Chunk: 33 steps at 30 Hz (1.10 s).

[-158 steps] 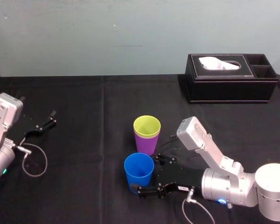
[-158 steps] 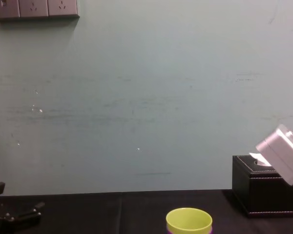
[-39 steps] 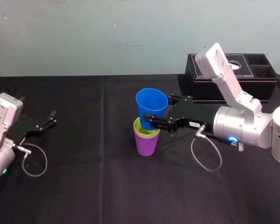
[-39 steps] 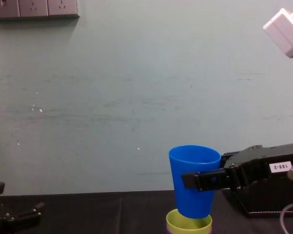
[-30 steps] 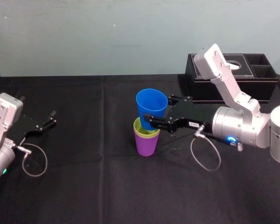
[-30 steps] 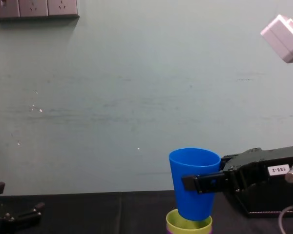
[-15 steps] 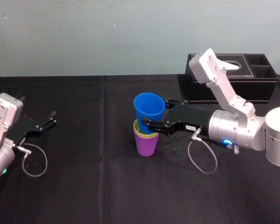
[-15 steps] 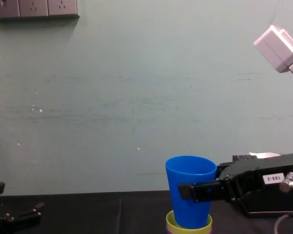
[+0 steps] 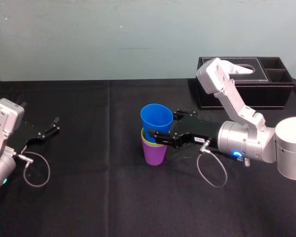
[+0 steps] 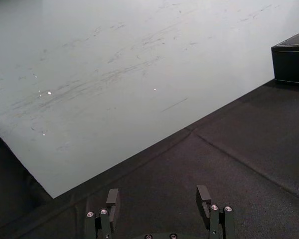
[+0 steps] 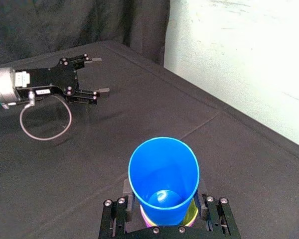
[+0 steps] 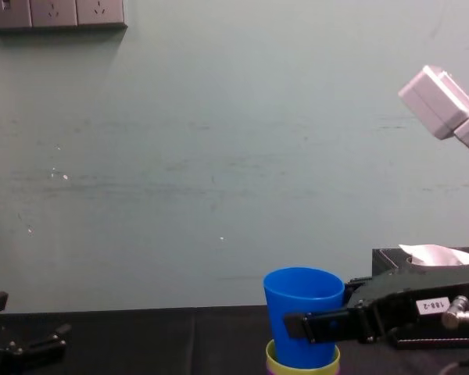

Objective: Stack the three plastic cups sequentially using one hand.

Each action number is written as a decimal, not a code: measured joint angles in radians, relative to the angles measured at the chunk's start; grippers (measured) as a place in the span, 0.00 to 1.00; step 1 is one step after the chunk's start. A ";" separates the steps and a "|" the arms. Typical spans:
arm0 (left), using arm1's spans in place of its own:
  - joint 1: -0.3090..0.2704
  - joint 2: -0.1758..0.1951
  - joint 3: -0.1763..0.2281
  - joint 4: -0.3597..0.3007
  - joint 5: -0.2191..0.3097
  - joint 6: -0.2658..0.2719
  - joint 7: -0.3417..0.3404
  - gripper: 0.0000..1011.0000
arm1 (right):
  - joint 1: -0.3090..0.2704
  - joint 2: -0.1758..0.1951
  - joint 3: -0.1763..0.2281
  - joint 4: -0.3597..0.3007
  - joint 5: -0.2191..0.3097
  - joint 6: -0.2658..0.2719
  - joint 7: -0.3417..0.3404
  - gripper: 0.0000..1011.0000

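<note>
As the head view lays them out, largest first:

1. Table (image 9: 89,197): black cloth all over, pale wall behind.
2. Right arm (image 9: 241,140): silver with a white boxy wrist part. It lies in front of the tissue box (image 9: 241,94) and reaches toward the box's left.
3. Tissue box: black. Contents: 1 white tissue (image 9: 237,70) standing out of the top slot. It has 2 open compartments (image 9: 277,69) at its right end.
4. Left arm (image 9: 5,118): parked on the cloth far left of the tissue box, with a cable loop (image 9: 37,170) beside it.
5. Stack of 3 cups: left of the tissue box and nearer the robot.
   - The purple cup (image 9: 154,155) stands on the cloth and holds the yellow-green cup (image 9: 148,141), nested almost to its rim.
   - The yellow-green cup holds the foot of the blue cup (image 9: 156,120).
   - The blue cup stands roughly upright, most of its wall above the other 2 rims.
6. Right gripper (image 9: 163,129): fingers closed on the blue cup's wall, 1 on each side, just above the yellow-green rim.
7. Left gripper (image 10: 158,198): fingers spread wide over the cloth.
8. Label (image 12: 424,306): white, "188-2", on the right gripper.

View notes:
- The chest view gives the stack's side profile and the label.
- The right wrist view looks down into the blue cup to its bare floor.
- The left wrist view catches 1 corner of the tissue box.
</note>
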 joint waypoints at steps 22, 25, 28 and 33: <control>0.000 0.000 0.000 0.000 0.000 0.000 0.000 1.00 | 0.001 -0.011 -0.003 0.032 -0.014 -0.004 0.007 0.71; 0.000 0.000 0.000 0.000 0.000 0.000 0.000 1.00 | 0.001 -0.011 -0.003 0.032 -0.014 -0.004 0.007 0.76; 0.000 0.000 0.000 0.000 0.000 0.000 0.000 1.00 | 0.000 -0.010 -0.003 0.031 -0.014 -0.004 0.007 0.84; 0.000 0.000 0.000 0.000 0.000 0.000 0.000 1.00 | 0.001 -0.010 -0.003 0.031 -0.013 -0.004 0.007 0.95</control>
